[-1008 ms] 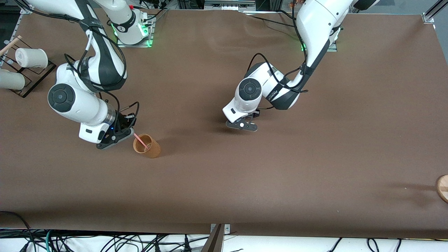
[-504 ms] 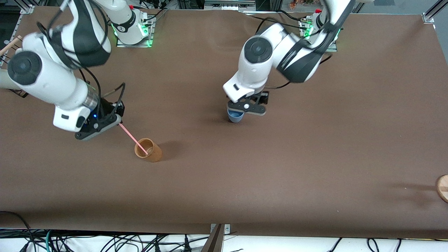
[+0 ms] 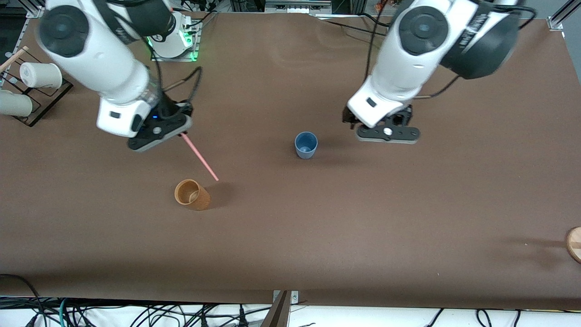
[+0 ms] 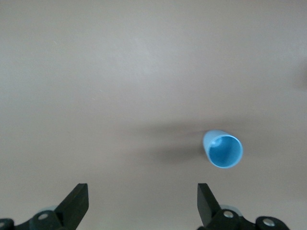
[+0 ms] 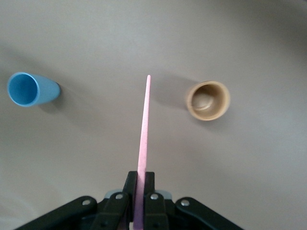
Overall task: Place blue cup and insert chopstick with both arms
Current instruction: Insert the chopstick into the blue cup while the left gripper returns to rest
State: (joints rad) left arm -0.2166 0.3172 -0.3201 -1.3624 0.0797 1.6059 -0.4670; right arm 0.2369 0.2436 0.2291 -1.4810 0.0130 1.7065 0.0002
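The blue cup (image 3: 306,145) stands upright on the brown table near its middle; it also shows in the left wrist view (image 4: 222,149) and the right wrist view (image 5: 29,89). My left gripper (image 3: 387,133) is open and empty, raised above the table beside the cup toward the left arm's end. In its own view the left gripper (image 4: 143,203) shows only bare table between the fingers. My right gripper (image 3: 159,131) is shut on the pink chopstick (image 3: 200,157), which slants down over the table above the orange-brown cup (image 3: 191,194). The right wrist view shows the gripper (image 5: 142,182) clamping the chopstick (image 5: 143,129).
The orange-brown cup (image 5: 207,100) stands upright, nearer the front camera than the blue cup, toward the right arm's end. White cups (image 3: 40,75) lie on a black rack (image 3: 43,102) at the right arm's end. A round wooden piece (image 3: 574,243) sits at the left arm's end edge.
My left gripper let go of the blue cup and rose away toward the left arm's end. My right gripper lifted the chopstick out of the orange-brown cup and moved toward the blue cup.
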